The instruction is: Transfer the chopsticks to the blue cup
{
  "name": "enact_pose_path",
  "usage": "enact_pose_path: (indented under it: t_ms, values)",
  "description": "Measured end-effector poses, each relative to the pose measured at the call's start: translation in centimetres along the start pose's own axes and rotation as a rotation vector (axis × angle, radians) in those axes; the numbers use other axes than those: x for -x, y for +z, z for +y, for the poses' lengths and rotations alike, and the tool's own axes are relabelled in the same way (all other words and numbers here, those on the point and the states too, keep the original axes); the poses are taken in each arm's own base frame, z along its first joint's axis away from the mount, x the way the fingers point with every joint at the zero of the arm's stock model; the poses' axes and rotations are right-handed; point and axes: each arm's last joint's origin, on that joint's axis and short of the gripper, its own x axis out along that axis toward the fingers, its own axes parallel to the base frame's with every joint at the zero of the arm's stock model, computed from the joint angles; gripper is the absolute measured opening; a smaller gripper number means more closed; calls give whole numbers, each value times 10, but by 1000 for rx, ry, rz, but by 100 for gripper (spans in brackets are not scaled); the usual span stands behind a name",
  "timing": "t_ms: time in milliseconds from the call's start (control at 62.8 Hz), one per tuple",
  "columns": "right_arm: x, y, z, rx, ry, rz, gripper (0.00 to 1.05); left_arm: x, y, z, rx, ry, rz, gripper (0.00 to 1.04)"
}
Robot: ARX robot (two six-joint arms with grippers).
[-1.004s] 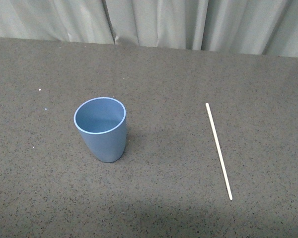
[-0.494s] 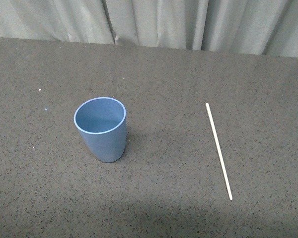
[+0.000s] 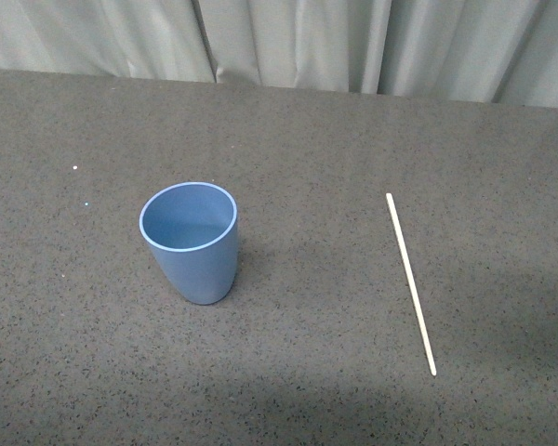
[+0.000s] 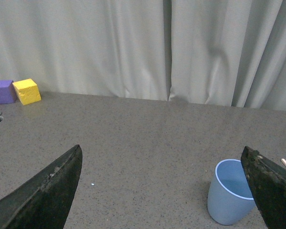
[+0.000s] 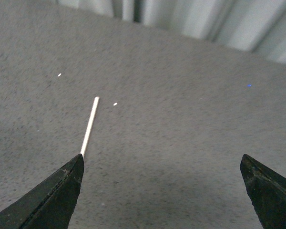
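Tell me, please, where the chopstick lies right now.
In the front view the chopstick lies flat on the table, on the right side, well apart from the cup standing to its left.

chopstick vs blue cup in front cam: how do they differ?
Pose: blue cup stands upright, chopstick lies flat.
Colour: cup light blue, chopstick cream-white.
Shape: cup wide and tapered, chopstick thin and straight.
Both rest on the grey table, apart.

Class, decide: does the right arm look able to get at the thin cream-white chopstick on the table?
Probably yes. The thin cream-white chopstick lies flat on the dark table, well apart from the light blue plastic cup, with nothing over it; the right pincer is open and faces it.
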Motion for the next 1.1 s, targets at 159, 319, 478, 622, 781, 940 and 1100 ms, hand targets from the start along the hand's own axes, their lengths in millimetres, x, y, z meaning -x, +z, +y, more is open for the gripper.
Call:
enact_pose_path:
  t_ms: [159, 319, 478, 622, 781, 940, 1100]
  values:
    - [-59, 12, 18, -41, 91, 228, 95, 0, 0, 0, 0, -1, 0, 98]
    - [-117, 14, 36, -84, 139, 449, 95, 0, 0, 0, 0, 0, 0, 98]
    - [-171, 11, 55, -131, 144, 603, 95, 0, 0, 0, 0, 0, 0, 98]
    - [-193, 4, 65, -148, 130, 674, 95, 0, 0, 0, 0, 0, 0, 98]
    - [-205, 2, 71, -164, 123, 711, 95, 0, 0, 0, 0, -1, 0, 98]
    - [-214, 0, 76, -172, 122, 742, 74, 0, 0, 0, 0, 0, 0, 98]
    - [-220, -7, 81, -167, 114, 787, 49, 0, 0, 0, 0, -1, 0, 98]
